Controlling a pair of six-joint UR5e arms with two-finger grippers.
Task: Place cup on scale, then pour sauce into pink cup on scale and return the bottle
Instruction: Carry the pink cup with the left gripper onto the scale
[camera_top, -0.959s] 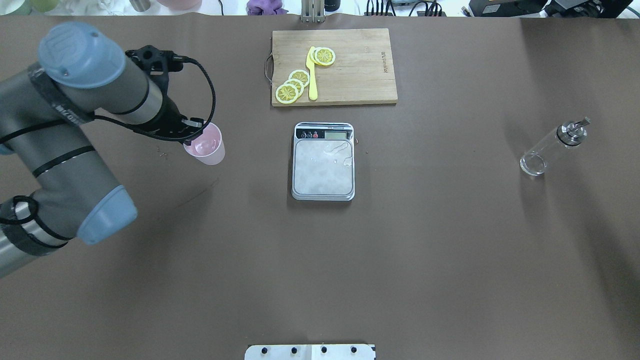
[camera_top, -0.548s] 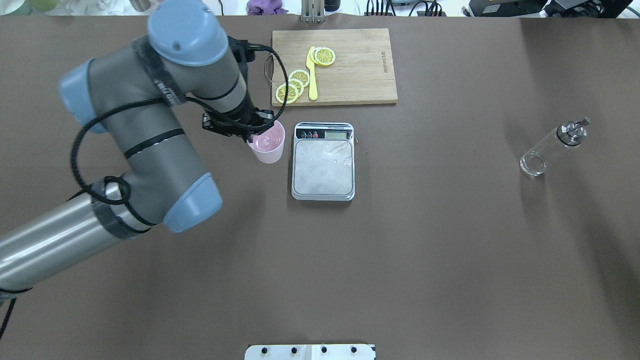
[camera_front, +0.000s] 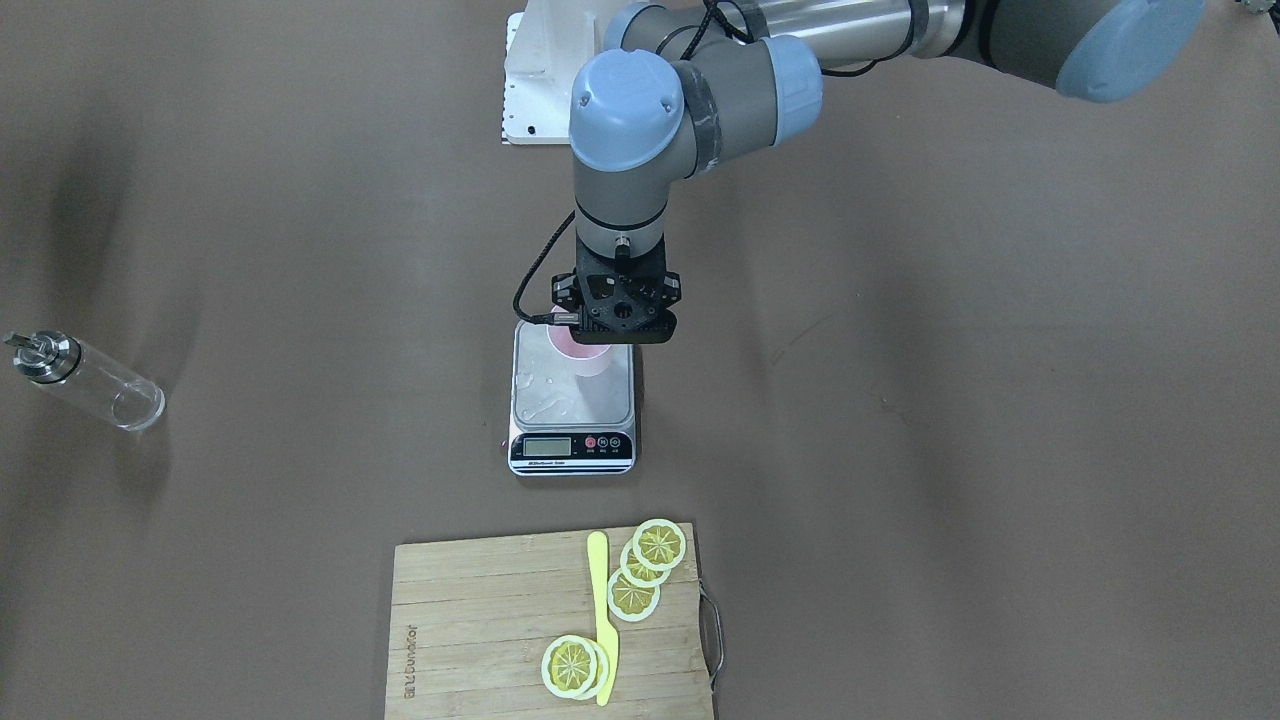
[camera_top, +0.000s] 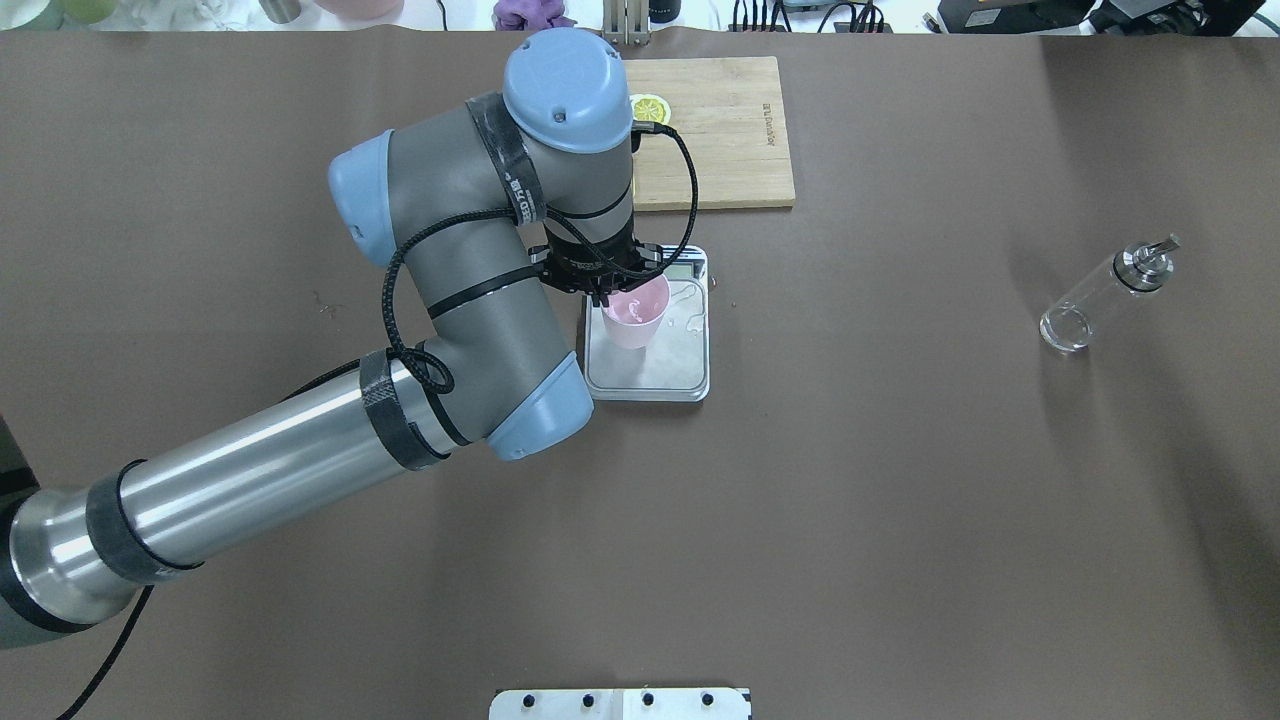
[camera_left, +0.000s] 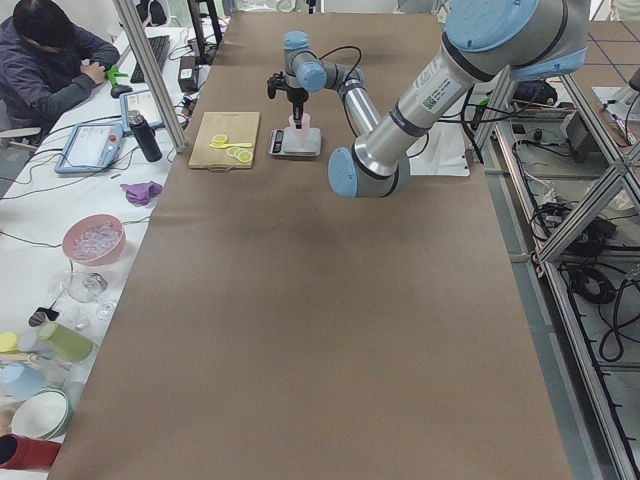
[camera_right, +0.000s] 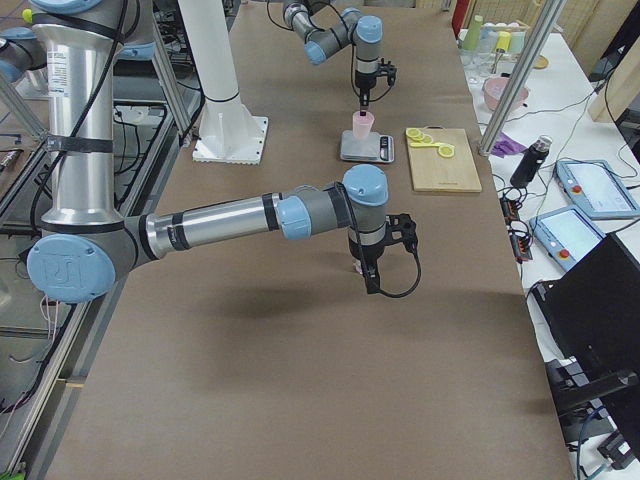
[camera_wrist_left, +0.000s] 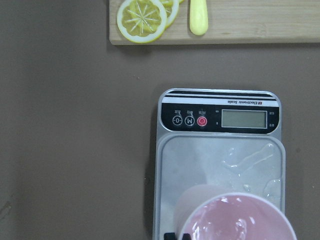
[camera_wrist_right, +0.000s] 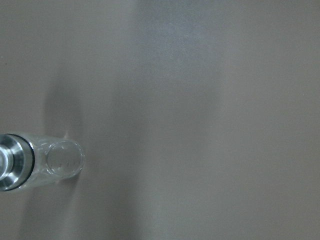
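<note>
The left tool (camera_top: 608, 296) is pinching the rim of the pink cup (camera_top: 635, 312) on the cup's left side, and is holding the cup upright over the steel platform of the scale (camera_top: 655, 372), away from the platform's display end. From overhead the arm is covering part of the scale's display. The front-facing view is showing the display and buttons in full, but there the tool's black body is hiding most of the cup (camera_front: 588, 360). The left wrist camera is looking straight down past the cup's rim (camera_wrist_left: 235, 222) onto the scale (camera_wrist_left: 220, 117), where clear smears are glinting on the steel. No view is settling whether the cup's base is touching the platform. The bottle (camera_top: 1105, 295) is sitting on the brown desk (camera_top: 900, 500) well apart from the scale, on the robot's right. The right wrist camera is catching it at its left edge (camera_wrist_right: 42, 162), metal cap and glass body. The right tool (camera_right: 368, 280) is showing only from the right end of the desk, so I cannot tell whether it is spread or closed. Beyond the scale, a cutting board (camera_front: 480, 630) is carrying lemon slices (camera_front: 658, 545) and a yellow knife (camera_front: 600, 610).
</note>
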